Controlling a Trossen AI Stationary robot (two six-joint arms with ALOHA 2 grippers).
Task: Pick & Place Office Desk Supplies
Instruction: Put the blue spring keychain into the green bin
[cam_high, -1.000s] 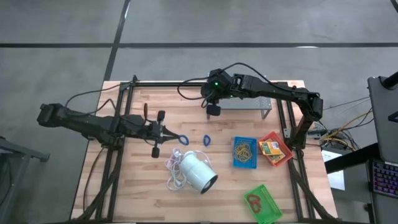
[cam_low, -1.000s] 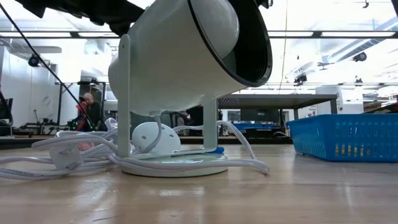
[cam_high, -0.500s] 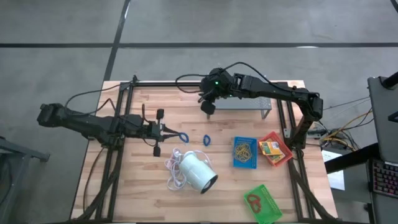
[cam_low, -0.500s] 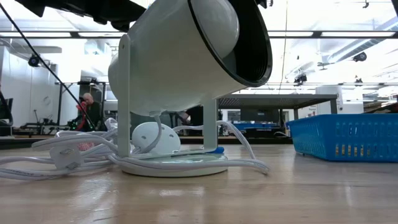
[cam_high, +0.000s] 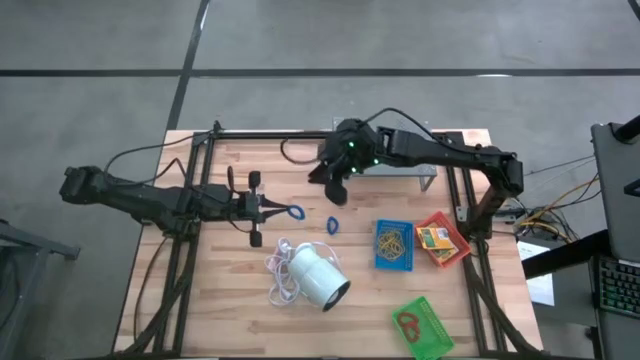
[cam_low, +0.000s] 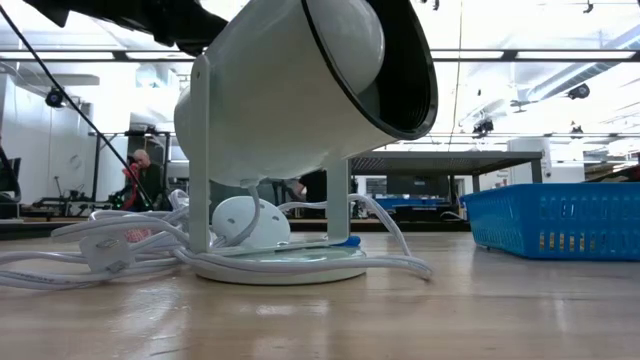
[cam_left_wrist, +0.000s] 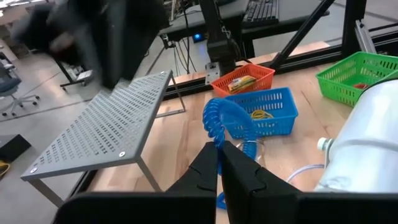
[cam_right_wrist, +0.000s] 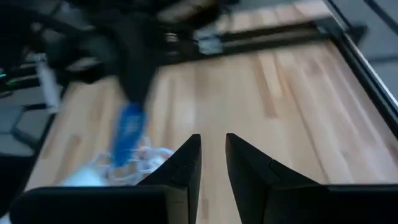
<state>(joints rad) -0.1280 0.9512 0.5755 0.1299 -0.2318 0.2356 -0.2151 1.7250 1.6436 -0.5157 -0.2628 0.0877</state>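
1. High view: left pincer (cam_high: 278, 209) closed on a blue coiled loop (cam_high: 294, 212), stretched out level above the table (cam_high: 230, 320). Second blue loop (cam_high: 332, 225) lying on the wood just beyond that pincer's tip, toward the trays. Right pincer (cam_high: 337, 192) hanging over the far half of the table, just in front of the grey perforated stand (cam_high: 400, 170), slightly parted with nothing between its fingers; second blue loop a little below it. Blue tray (cam_high: 393, 245) with tan rubber bands (cam_high: 391, 240) and, touching it on the outer side, red tray (cam_high: 443, 238) with a yellow-orange box (cam_high: 432, 237), both to the right of either pincer. Green tray (cam_high: 423, 327) holding a red loop (cam_high: 407, 322), near the front edge. White lamp (cam_high: 318, 277) with white cord (cam_high: 280, 270) in front of the left pincer.

2. Low view: no pincer tip seen. White lamp (cam_low: 300, 90) filling the middle, cord (cam_low: 90, 245) coiled at its base, blue tray (cam_low: 555, 220) at the right.

3. Left wrist view: fingers (cam_left_wrist: 239, 180) pressed together on the blue coil (cam_left_wrist: 227, 124), standing up from the tips. Beyond the tips, blue tray (cam_left_wrist: 264, 112), then red tray (cam_left_wrist: 239, 78); green tray (cam_left_wrist: 357, 71) off to one side; stand (cam_left_wrist: 106, 130) on the other.

4. Right wrist view: fingers (cam_right_wrist: 183, 171) a narrow gap apart, empty, above bare wood. Blurred blue loop (cam_right_wrist: 127, 134) ahead, hanging from the other arm.
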